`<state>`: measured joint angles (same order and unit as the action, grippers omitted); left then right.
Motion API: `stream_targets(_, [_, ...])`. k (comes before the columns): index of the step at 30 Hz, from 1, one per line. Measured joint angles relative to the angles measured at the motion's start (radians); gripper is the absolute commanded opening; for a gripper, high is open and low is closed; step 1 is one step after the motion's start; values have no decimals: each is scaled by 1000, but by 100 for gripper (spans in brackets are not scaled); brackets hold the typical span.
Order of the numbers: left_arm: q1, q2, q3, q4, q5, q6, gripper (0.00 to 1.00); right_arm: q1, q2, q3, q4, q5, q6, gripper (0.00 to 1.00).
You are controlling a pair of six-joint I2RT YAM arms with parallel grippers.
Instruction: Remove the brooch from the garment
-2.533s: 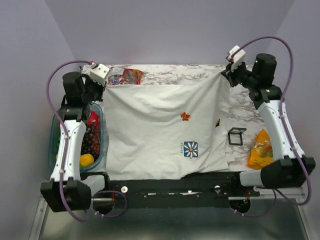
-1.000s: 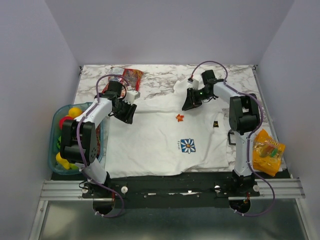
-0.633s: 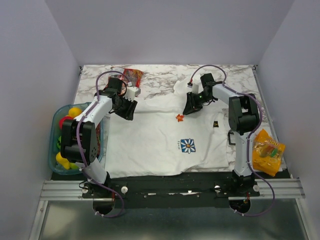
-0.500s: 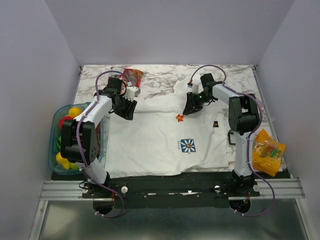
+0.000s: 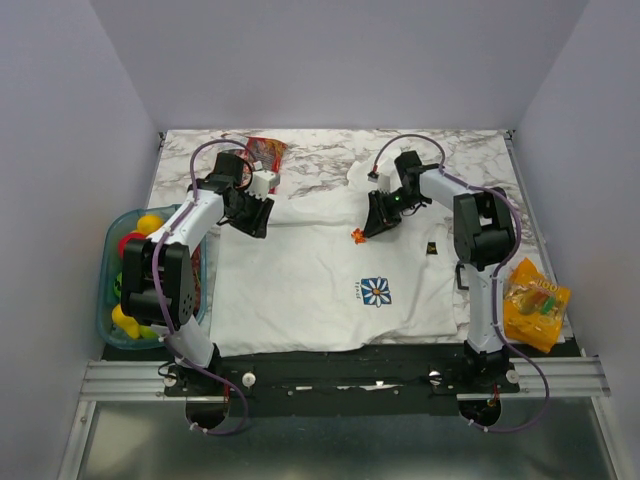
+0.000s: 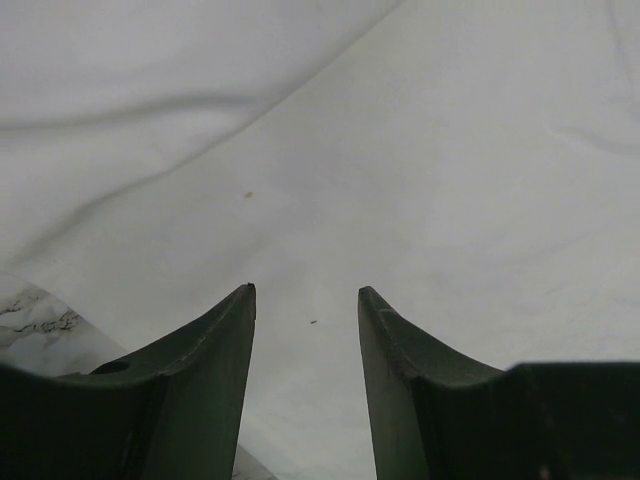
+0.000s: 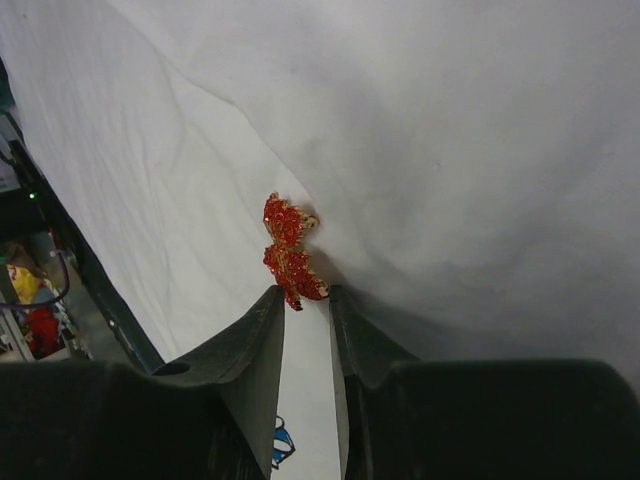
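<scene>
Right pincer [image 7: 306, 290], narrow, flanks the brooch [image 7: 284, 240] at frame centre, grip unclear; left pincer [image 6: 305, 292] gapes over the shirt [image 6: 450, 180]

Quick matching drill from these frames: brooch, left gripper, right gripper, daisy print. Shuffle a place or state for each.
1 brooch
2 left gripper
3 right gripper
4 daisy print

A open, over plain white garment
B blue and white, on the garment's near half
C straddling the brooch's lower end
D orange-red, pinned to the garment

Pairs: 1-D, 2-A, 3-C, 4-B
</scene>
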<state>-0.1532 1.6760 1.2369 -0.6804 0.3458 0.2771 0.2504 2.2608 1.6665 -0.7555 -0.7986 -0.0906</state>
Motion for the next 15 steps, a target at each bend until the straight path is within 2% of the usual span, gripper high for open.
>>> stream_targets(6, [1, 0, 13, 6, 4, -2, 54, 8, 8, 0, -3, -12, -11, 13])
stream_targets(8, [-2, 0, 13, 6, 7, -1, 54, 8, 8, 1, -3, -25, -4, 12])
stream_targets(10, [-17, 0, 9, 25, -3, 0, 54, 8, 8, 3, -3, -35, 2, 15])
stream_targets(11, [-31, -1, 3, 39, -13, 3, 54, 8, 8, 3, -3, -39, 6, 20])
stream_targets(12, [-55, -5, -12, 63, -26, 7, 54, 8, 8, 4, -3, -43, 11, 31])
stream_targets(15, [-140, -25, -68, 111, -53, 20, 55, 8, 19, 18, -17, -55, 24, 32])
